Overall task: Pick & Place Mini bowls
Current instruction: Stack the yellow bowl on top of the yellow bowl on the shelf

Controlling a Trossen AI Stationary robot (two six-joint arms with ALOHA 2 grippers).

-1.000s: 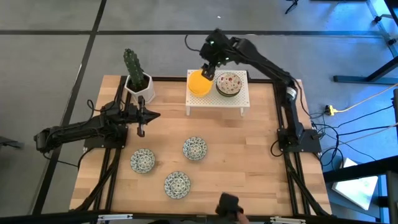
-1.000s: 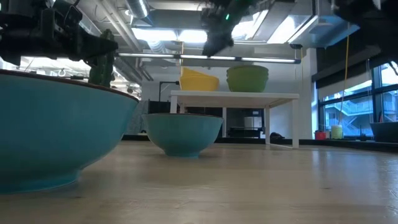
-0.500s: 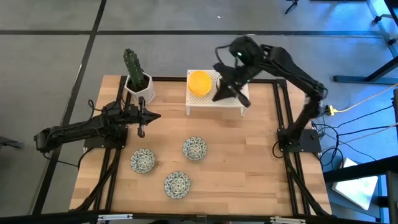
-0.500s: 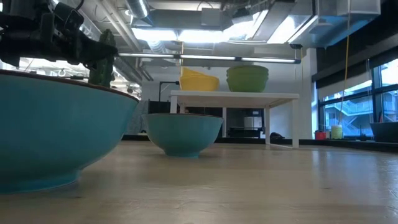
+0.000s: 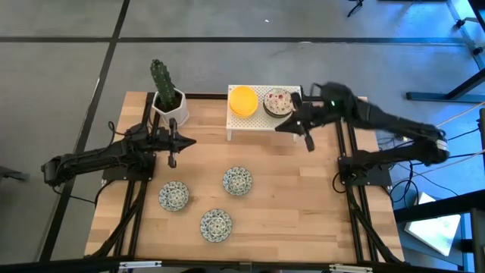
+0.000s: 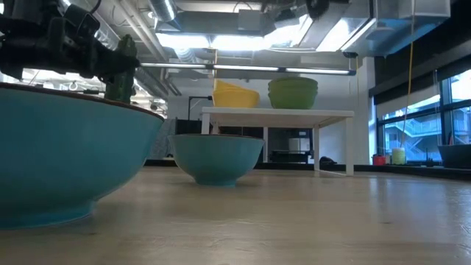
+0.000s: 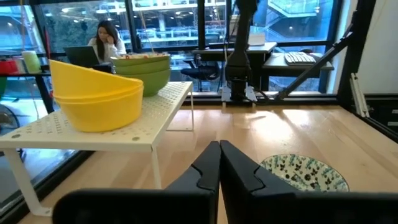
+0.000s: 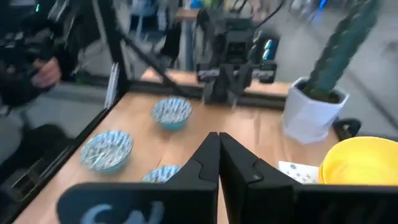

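No readable writing on yellow bowls (image 7: pixel 96 99).

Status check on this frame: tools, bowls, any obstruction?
Right tool shut, empty, beside the white rack. Left tool shut, parked by the cactus pot. Three patterned bowls on the table, unobstructed.

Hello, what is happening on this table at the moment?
A robot is sorting mini bowls. The right gripper, shut and empty, hangs beside the white shelf, which holds yellow bowls and floral bowls. Three blue-green patterned bowls sit on the table. The left gripper waits, shut, near the cactus pot.
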